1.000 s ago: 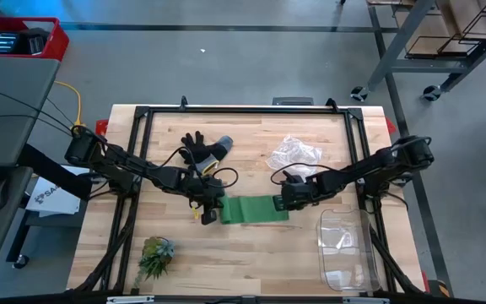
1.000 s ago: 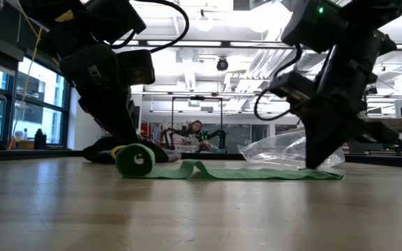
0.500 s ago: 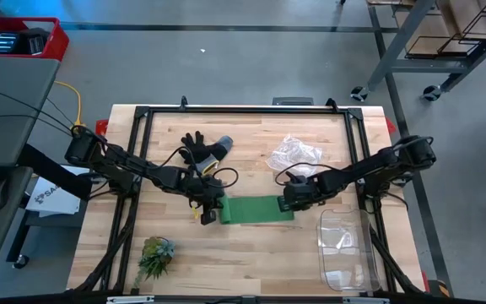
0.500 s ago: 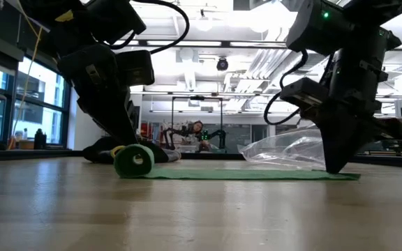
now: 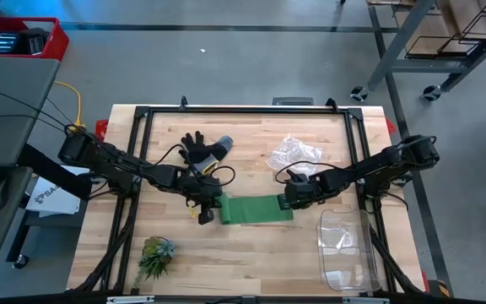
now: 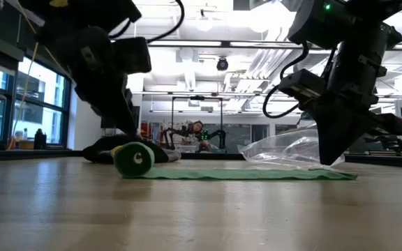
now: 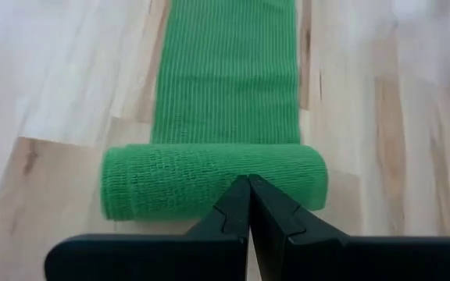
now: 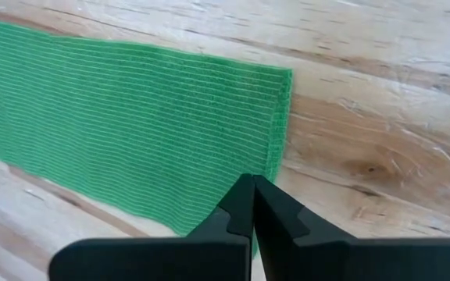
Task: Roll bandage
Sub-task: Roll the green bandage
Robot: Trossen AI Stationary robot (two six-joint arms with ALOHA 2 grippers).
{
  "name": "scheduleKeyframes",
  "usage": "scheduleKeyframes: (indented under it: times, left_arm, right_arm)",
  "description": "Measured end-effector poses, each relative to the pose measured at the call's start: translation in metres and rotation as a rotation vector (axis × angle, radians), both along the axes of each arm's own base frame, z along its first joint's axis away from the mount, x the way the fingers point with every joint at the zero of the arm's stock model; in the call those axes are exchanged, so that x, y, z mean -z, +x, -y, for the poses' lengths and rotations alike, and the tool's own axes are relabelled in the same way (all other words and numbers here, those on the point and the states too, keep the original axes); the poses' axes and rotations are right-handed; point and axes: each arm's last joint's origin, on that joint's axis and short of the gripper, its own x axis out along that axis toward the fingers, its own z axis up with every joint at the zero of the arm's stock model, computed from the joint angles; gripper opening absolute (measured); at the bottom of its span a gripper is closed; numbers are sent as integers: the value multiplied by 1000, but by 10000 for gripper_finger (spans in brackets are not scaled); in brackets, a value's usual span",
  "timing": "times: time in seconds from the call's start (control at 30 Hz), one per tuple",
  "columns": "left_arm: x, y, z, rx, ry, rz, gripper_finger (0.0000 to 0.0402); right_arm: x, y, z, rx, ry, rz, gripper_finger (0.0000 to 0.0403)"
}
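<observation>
Two end effectors clenched | left end effector [image 7: 248, 181] at bandage [image 5: 256, 209] roll | right end effector [image 8: 252, 181] on flat end | mid-surface [image 5: 251, 253], nearer front edge

- One green bandage [image 5: 256, 210], partly rolled.
- Two pincers: left pincer [image 5: 207, 211], right pincer [image 5: 288, 201].
- One black glove [image 5: 202, 150].
- One plant tuft [image 5: 155, 256].
- Seemingly two clear plastic items: a crumpled bag [image 5: 294, 154] and a tray [image 5: 345, 247].

— Where's the left arm?
— Stretched in from the left, its left gripper [image 5: 204, 209] low near the table's middle, fingers [image 7: 233, 215] pressed together.
— The right one?
— Mirrored (coming from the right), right gripper [image 5: 291, 198] low too, fingers [image 8: 241, 211] likewise closed.
</observation>
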Motion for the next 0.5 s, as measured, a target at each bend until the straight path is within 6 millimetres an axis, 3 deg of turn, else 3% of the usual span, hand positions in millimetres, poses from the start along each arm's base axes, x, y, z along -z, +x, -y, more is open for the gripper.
scheduleKeyframes:
  times: [0.23, 0.37, 0.5]
  left_arm:
    - [-6, -18, -4, -26, 42, -114, 0]
    - [17, -22, -6, -137, -24, -266, 0]
    - [32, -18, -6, -222, -114, -344, 0]
  right_arm:
    - [0, 0, 1, 4, -17, 2, 0]
    - [-5, -5, 2, 12, -36, -11, 0]
    - [-24, -16, 5, 17, -63, -24, 0]
